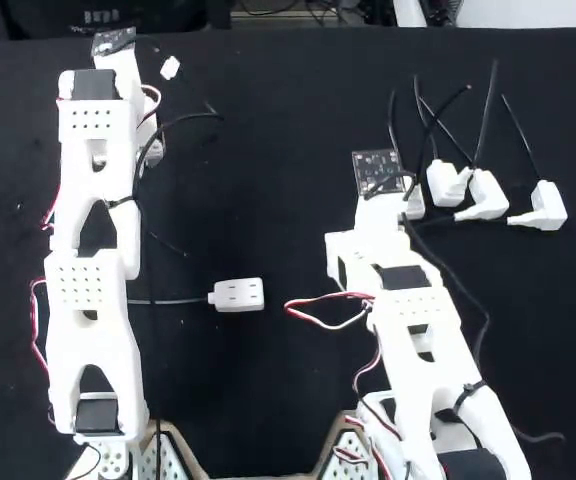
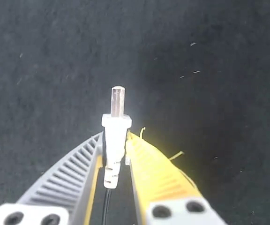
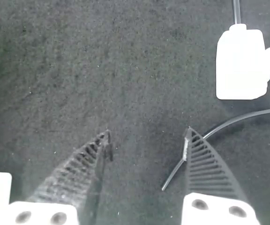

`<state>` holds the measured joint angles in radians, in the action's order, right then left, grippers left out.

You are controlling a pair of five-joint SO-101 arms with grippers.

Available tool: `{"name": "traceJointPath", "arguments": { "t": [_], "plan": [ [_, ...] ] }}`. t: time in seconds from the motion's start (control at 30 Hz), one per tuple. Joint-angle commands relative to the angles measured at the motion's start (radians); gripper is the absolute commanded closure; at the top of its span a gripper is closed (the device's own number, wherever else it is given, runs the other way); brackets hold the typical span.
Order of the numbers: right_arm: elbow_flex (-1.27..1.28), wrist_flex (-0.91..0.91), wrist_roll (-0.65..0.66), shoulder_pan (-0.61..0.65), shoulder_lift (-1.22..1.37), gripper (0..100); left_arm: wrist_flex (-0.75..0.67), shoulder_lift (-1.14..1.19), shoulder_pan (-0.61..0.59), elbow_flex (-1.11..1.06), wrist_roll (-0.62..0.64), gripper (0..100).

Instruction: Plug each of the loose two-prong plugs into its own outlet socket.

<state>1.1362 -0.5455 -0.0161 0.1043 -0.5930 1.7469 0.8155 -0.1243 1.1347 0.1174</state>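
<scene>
L gripper (image 2: 116,138) pinching plug (image 2: 115,125), R gripper (image 3: 146,136) spread over black mat (image 3: 78,70) — loose plugs (image 1: 483,195) near, one maybe arm-hidden, socket block (image 1: 238,294) apart

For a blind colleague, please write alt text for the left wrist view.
The left gripper is shut on a white two-prong plug, its metal prong end pointing away from the camera, above the black table.

The high camera looks down at a slant on the table (image 1: 268,130), arm bases at the lower edge. Each wrist camera sights along its own fingers, close above the cloth: left gripper (image 2: 115,135), right gripper (image 3: 146,136). The plugs (image 1: 468,190) at the high view's upper right are shared with the right wrist view, one plug (image 3: 242,63) close.
</scene>
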Motion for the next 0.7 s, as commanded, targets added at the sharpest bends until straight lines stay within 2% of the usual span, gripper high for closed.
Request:
{"name": "traceJointPath", "arguments": {
  "t": [0.0, 0.2, 0.37, 0.53, 0.6, 0.67],
  "plan": [
    [-0.042, -0.002, -0.008, 0.003, 0.001, 76.9, 0.015, -0.087, -0.024, -0.081, 0.009, 97],
    [-0.042, -0.002, -0.008, 0.003, -0.005, 76.9, 0.002, -0.348, 0.031, -0.483, 0.002, 97],
    [-0.071, -0.043, -0.005, 0.0, -0.008, 76.9, -0.163, -0.623, 0.099, -0.874, -0.031, 97],
    [-0.349, -0.5, 0.023, -0.041, -0.007, 76.9, -0.365, -0.919, 0.193, -1.302, -0.041, 97],
    [-0.421, -0.614, 0.08, -0.089, -0.007, 76.9, -0.468, -1.033, 0.255, -1.454, -0.041, 97],
    [-0.446, -0.652, 0.127, -0.147, -0.007, 76.9, -0.577, -1.134, 0.337, -1.59, -0.041, 97]
  ]
}}
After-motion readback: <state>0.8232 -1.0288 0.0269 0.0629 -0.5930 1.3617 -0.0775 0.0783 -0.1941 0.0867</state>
